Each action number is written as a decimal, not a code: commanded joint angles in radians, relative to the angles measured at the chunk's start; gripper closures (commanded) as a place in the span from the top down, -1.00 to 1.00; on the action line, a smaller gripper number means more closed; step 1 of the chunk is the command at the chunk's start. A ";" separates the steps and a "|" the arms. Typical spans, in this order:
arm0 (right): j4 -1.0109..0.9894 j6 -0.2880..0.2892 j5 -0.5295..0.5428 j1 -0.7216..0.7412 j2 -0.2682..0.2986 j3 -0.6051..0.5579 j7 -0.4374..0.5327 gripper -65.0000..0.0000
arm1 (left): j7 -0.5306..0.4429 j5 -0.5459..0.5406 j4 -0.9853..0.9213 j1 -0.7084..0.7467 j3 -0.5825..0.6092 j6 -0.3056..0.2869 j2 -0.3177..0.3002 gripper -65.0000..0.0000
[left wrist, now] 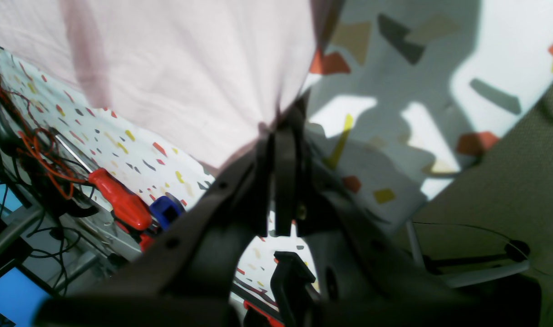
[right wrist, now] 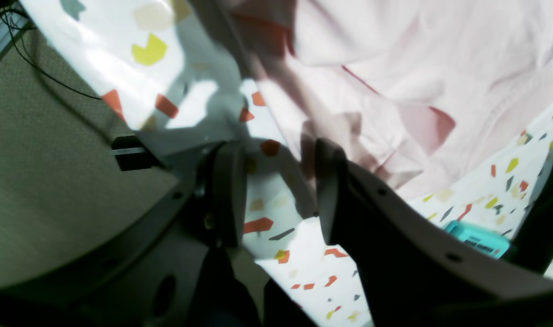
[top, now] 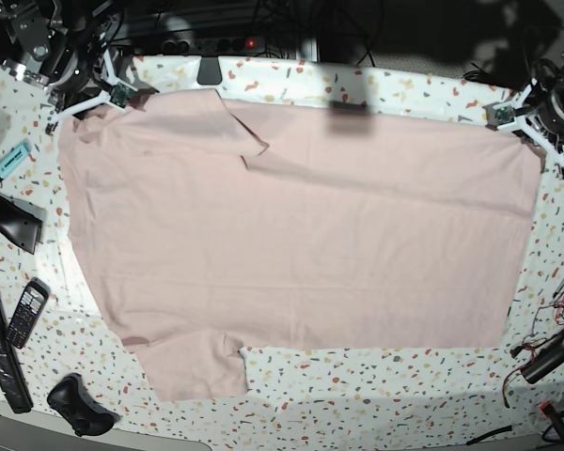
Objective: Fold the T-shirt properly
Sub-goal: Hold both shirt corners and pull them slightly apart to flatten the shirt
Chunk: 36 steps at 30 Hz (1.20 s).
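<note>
Speckled table; T-shirt spread flat. Left gripper clamped on hem corner, right gripper jaws apart beside shoulder—close before lifting evenly.

no legible text anywhere

Pale pink T-shirt, speckled table

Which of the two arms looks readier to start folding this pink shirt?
Left: its gripper is shut on the T-shirt's corner. The right gripper has open jaws and holds nothing.
</note>
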 commanded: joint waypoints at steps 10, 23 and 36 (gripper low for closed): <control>0.166 0.001 0.043 -0.019 0.013 0.006 -0.073 -0.28 | 0.029 -0.005 -0.003 0.009 0.003 -0.037 -0.019 -1.00; 0.123 0.001 -0.115 -0.010 0.013 0.006 -0.020 -0.28 | 0.029 -0.005 -0.003 0.009 0.003 -0.037 -0.019 -1.00; -0.013 0.001 -0.142 0.095 0.013 0.006 0.028 -0.28 | 0.029 -0.005 -0.003 0.009 0.003 -0.037 -0.019 -1.00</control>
